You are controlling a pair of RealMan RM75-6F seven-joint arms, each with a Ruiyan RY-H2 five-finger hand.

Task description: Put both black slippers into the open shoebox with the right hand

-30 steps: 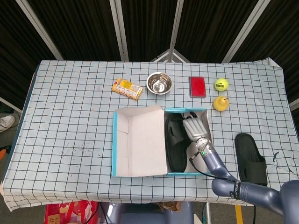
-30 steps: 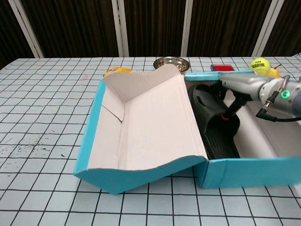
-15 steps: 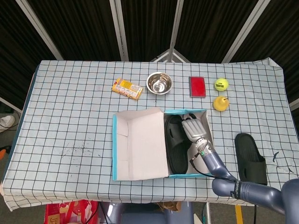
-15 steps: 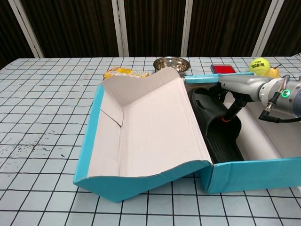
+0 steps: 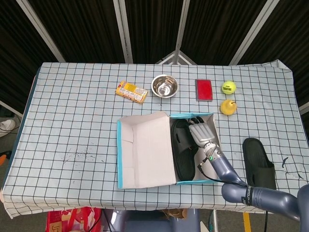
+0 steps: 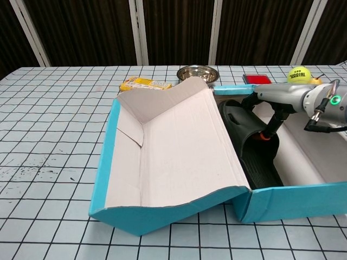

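Note:
The open teal shoebox (image 5: 192, 115) (image 6: 293, 198) sits at the table's front centre, its white lid (image 5: 147, 150) (image 6: 173, 146) propped open to the left. One black slipper (image 5: 182, 153) (image 6: 255, 154) lies inside along the box's left side. My right hand (image 5: 202, 132) (image 6: 279, 97) hovers over the box interior just right of that slipper, fingers stretched toward the far wall, a lower finger reaching down at the slipper's strap; no clear grip shows. The second black slipper (image 5: 258, 162) lies on the table to the right of the box. My left hand appears in neither view.
Along the far side lie a yellow snack pack (image 5: 131, 91), a steel bowl (image 5: 164, 86), a red flat box (image 5: 203, 89) and a tennis ball (image 5: 228, 87). A yellow fruit (image 5: 228, 107) sits just beyond the box's right corner.
The shoebox and its lid have slid slightly to the right. My right hand has lifted a little and shifted slightly right; the slipper inside has shifted with the box.

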